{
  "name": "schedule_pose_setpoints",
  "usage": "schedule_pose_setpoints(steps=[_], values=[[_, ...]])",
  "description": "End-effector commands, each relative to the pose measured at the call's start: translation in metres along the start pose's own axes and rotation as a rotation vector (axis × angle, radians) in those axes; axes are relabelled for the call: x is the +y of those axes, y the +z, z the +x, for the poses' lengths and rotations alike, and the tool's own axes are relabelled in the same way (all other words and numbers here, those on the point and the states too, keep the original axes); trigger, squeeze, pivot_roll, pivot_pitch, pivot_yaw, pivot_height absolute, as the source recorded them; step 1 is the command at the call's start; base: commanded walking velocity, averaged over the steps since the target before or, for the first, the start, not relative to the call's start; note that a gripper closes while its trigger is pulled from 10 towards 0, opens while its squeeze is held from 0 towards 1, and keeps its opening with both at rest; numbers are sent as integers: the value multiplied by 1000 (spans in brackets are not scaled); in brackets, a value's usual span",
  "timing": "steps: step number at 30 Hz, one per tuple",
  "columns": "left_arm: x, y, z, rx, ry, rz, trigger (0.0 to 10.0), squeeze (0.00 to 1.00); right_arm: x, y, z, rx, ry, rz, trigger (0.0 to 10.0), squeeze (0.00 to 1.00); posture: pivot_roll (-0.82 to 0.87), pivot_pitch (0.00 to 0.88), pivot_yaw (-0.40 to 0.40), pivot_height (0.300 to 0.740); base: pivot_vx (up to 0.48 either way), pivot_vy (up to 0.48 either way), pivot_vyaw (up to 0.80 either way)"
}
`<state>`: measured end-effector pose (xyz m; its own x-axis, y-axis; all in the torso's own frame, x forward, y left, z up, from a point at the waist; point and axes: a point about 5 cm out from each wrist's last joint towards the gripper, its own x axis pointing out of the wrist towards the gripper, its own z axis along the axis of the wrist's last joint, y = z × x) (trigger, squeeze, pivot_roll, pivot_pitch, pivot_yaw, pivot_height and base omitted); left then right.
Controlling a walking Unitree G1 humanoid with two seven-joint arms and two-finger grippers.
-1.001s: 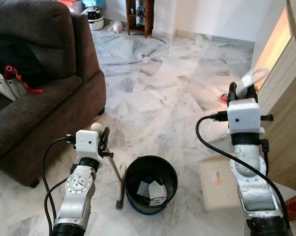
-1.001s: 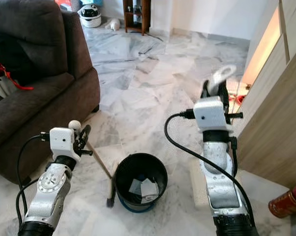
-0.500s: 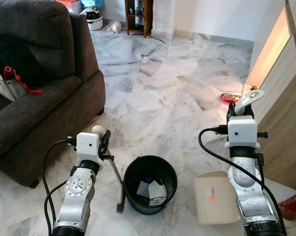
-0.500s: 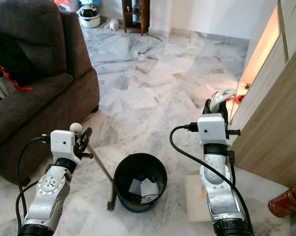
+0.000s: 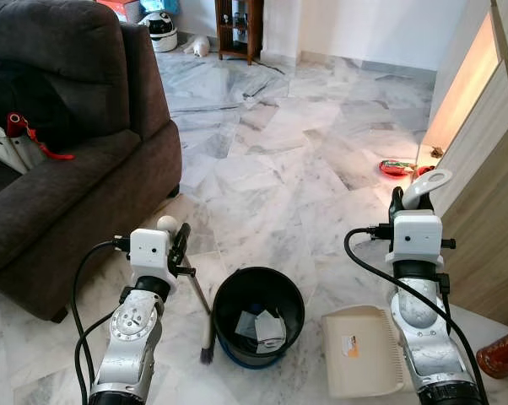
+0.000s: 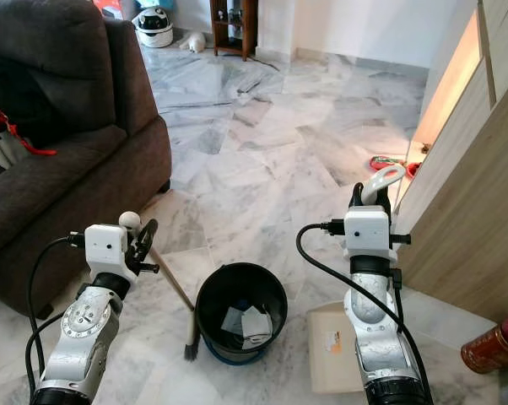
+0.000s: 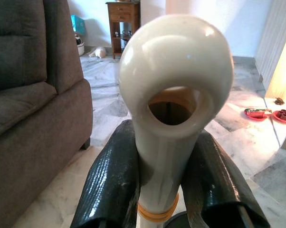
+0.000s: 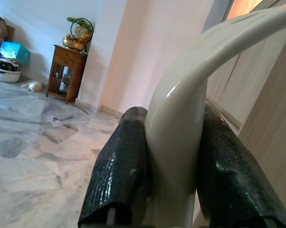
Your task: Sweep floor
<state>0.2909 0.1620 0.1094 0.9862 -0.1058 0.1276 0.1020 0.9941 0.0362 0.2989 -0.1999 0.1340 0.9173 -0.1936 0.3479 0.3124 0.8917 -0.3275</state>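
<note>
Cream dustpan (image 5: 361,363) flat on marble floor (image 5: 271,177) beside black bin (image 5: 259,325), handle clamped by right gripper (image 8: 174,156) | brush (image 5: 207,342) by bin, handle clamped by left gripper (image 7: 167,166) | advice: keep pan lip flush, sweep short strokes toward it.

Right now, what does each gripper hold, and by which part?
Left gripper: broom, by its handle top. Right gripper: dustpan, by its handle.
</note>
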Motion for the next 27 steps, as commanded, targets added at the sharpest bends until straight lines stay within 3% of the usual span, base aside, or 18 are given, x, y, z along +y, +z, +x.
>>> schedule_pose_setpoints(steps=[1, 27], values=[[0, 11, 1, -51, -11, 3, 10000, 0, -3, 2, 2, -23, -8, 16, 10000, 0, 19, 55, 37, 740, 0, 0, 0], [3, 11, 1, -51, 20, -1, 10000, 0, 7, -3, 1, -1, 51, 66, 10000, 0, 16, 99, 26, 740, 0, 0, 0]])
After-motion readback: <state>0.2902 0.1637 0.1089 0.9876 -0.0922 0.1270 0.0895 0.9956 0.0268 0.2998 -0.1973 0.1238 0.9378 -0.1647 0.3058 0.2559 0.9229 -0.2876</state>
